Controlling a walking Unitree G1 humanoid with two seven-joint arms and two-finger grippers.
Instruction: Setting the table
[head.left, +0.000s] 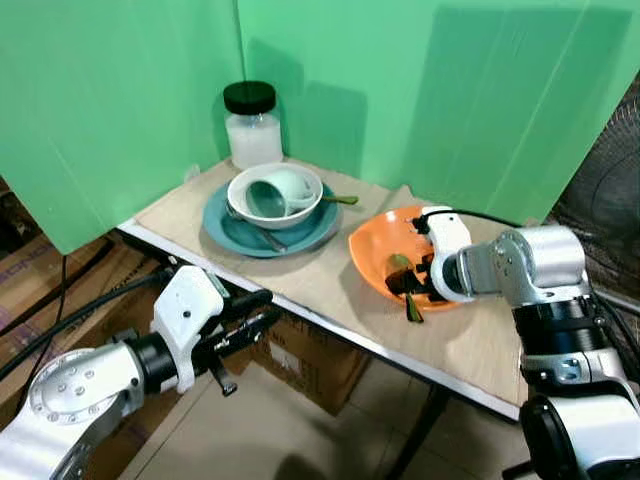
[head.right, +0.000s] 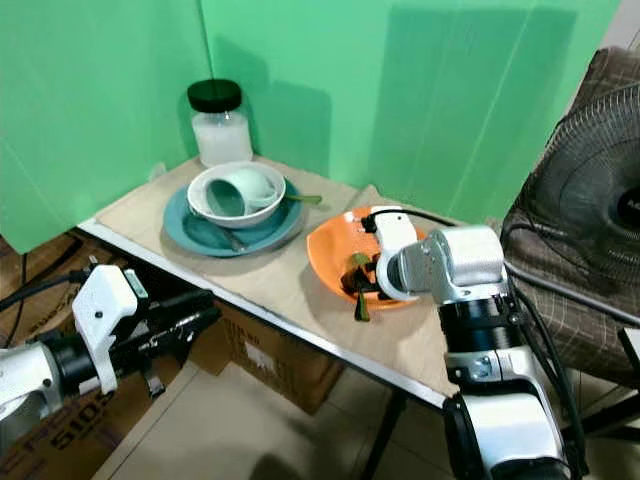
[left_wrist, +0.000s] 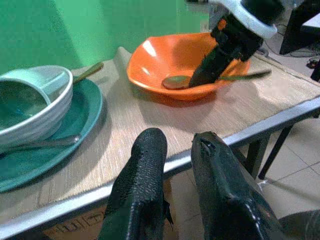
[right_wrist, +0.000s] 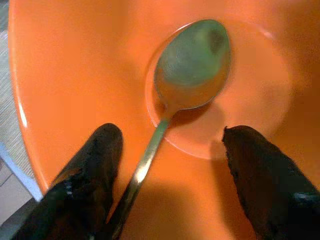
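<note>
So the orange bowl (head.left: 385, 250) sits on the table (head.left: 320, 285) near the front edge, about 3 o'clock from the teal plate (head.left: 270, 228). Inside it lies a greenish metal spoon (right_wrist: 185, 70), bowl end at the bottom of the dish, handle running out over the rim toward the table edge. The right gripper (right_wrist: 170, 175) is down inside that bowl with its fingers spread wide, one on each side of the spoon handle, not pinching it.

On the teal plate there's a white bowl (head.left: 275, 195) with a pale green cup (head.left: 268, 193) tipped on its side in it, mouth facing the robot. A utensil lies on the plate at roughly 6 o'clock, and another handle pokes out at 3 o'clock of the white bowl. At 12 o'clock from the plate stands a jar (head.left: 252, 125) with a black lid, holding something white.

The left gripper (left_wrist: 175, 165) hangs above table height, just out past the front edge, its two fingers (left_wrist: 145, 175) close together with a narrow gap, nothing between them.

The left wrist view gives a low side look at both dishes. The right eye view has a fan (head.right: 590, 190) at 3 o'clock, and a cardboard box (head.right: 70, 425) under the table with print reading something like "510S".
</note>
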